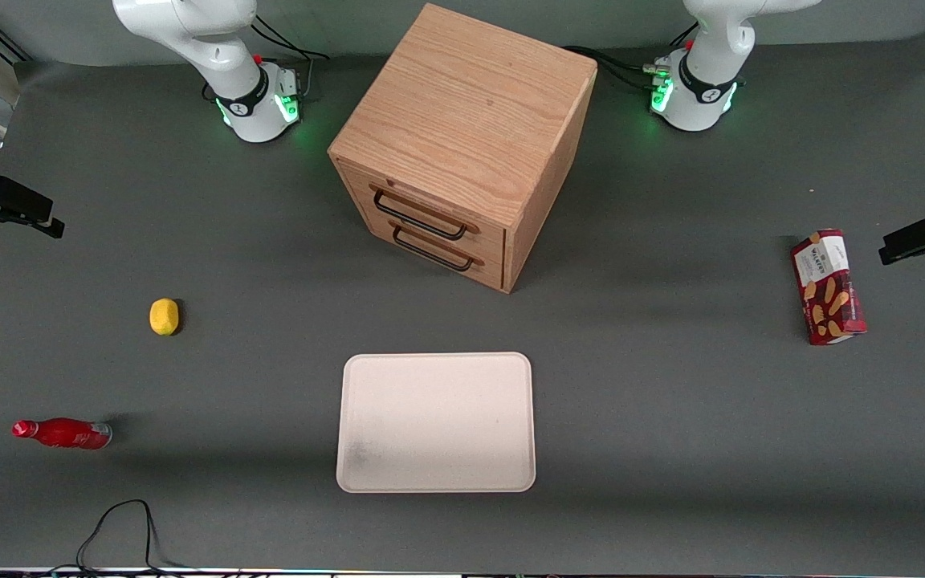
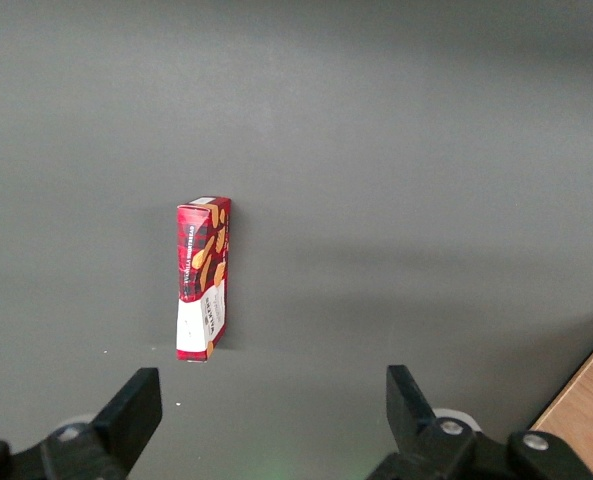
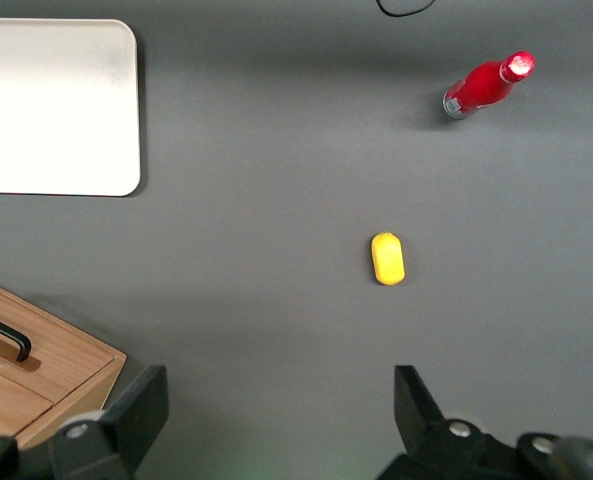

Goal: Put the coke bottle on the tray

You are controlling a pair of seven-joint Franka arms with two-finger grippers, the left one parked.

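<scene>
Nearest the front camera, a black cable [image 1: 117, 530] loops on the dark grey worktop [image 1: 671, 401]. Just above it in distance, toward the working arm's end, the coke bottle [image 1: 63, 433] lies on its side alone, red with a red cap and a silvery base; there is white lettering on its body, but I can't read it. At about the same depth, mid-worktop, lies the tray [image 1: 436, 421], flat, cream-white, with a faint grey smudge in one near corner. Bottle and tray are well apart.

Farther from the camera than the bottle sits a yellow lemon [image 1: 164, 315], on its own. Toward the parked arm's end, at similar depth, a dark red biscuit box [image 1: 828, 286] shows pictures of biscuits and a pale label reading "WALKERS".

Farther still, a wooden drawer cabinet [image 1: 462, 144] stands angled, its two drawers with dark handles [image 1: 422, 215] facing the working arm's side of the tray.

The gripper [image 3: 276, 425] hangs high above the worktop, over bare surface near the cabinet's corner, with the lemon below it and the bottle farther out. Its jaws are spread wide, holding nothing.
</scene>
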